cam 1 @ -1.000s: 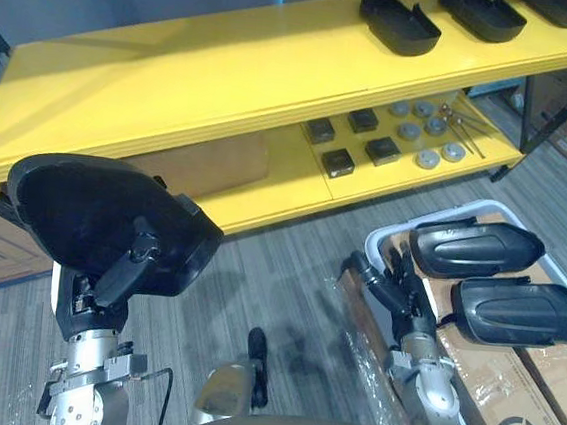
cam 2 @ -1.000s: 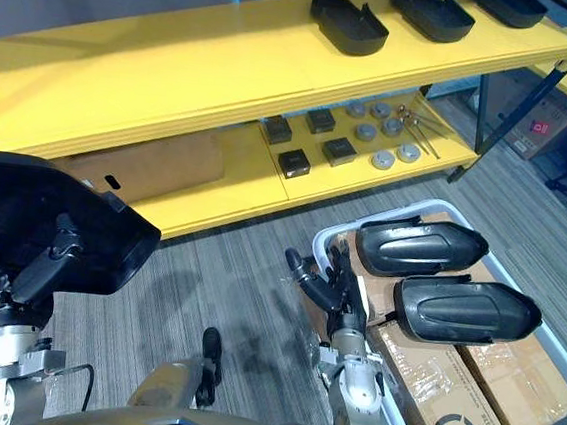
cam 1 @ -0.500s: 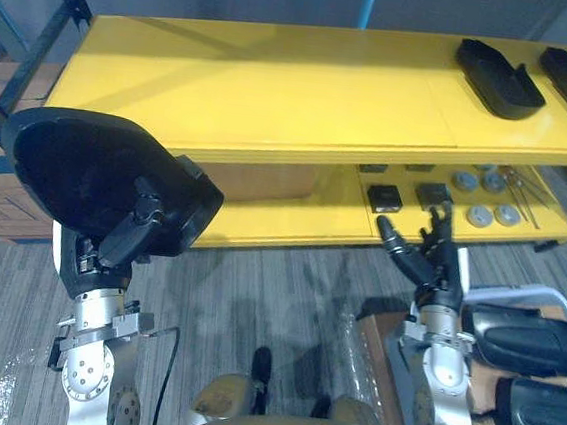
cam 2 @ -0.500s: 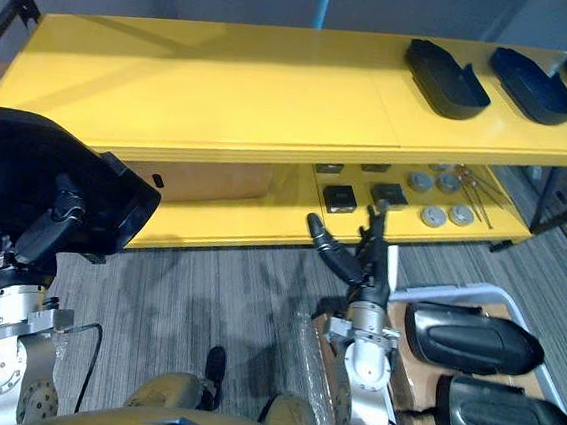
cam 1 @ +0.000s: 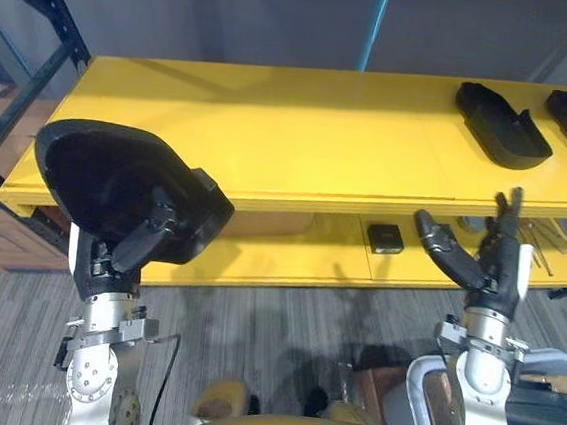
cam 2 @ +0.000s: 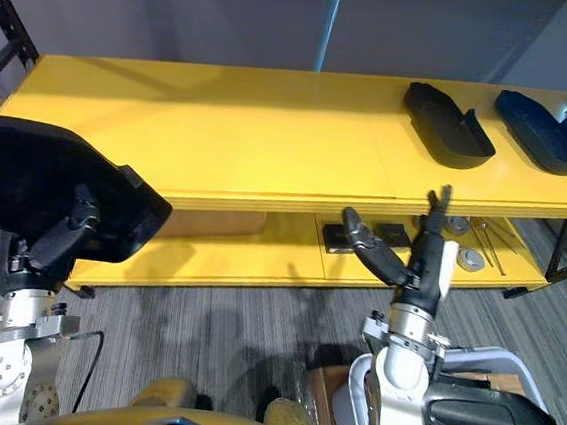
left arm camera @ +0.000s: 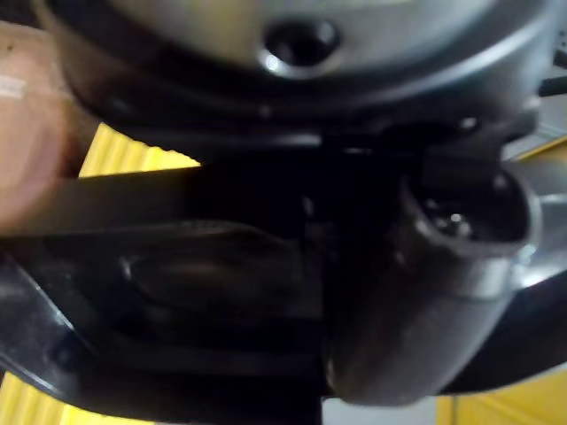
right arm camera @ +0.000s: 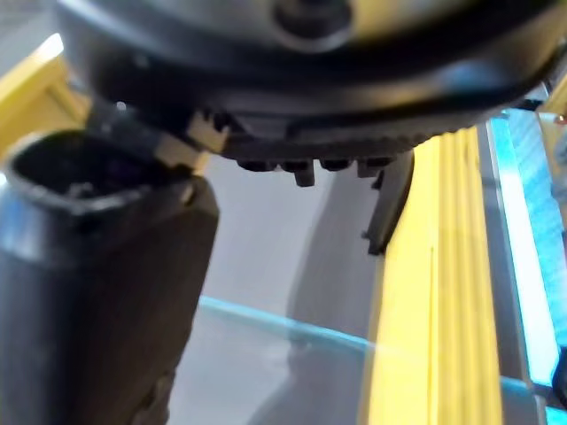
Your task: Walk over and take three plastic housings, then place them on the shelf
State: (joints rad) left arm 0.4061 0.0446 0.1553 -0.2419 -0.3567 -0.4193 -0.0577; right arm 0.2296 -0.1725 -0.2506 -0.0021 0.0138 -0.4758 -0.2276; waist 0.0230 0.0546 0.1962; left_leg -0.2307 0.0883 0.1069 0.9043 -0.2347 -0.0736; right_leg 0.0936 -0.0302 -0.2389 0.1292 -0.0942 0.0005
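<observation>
A grey wall (cam 1: 232, 17) and grey carpet (cam 1: 253, 320) frame a long yellow shelf (cam 1: 301, 134). The robot stands before it with a black housing (cam 1: 106, 180) held up in front of the top board's front left corner. The left hand (cam 1: 143, 242) grips the housing from below, thumb curled over the shell's lower rim. The right hand (cam 1: 487, 264) is raised empty in front of the lower board, fingers straight and spread. Three more housings (cam 1: 501, 123) lie hollow side up near the right end of the top board. Two spare housings rest in a white tub (cam 2: 349, 420) on the floor at the robot's right. Small parts (cam 1: 386, 237) sit on the lower board.

The shell looks like thin moulded plastic, so it is probably light and stiff, smooth enough to slip, and bulky for one hand. Its rim, or the stepped notch at one end, seems the surest hold, pinched across the wall and not on the domed back. No label, brand or writing can be made out on it or on the shelf.
</observation>
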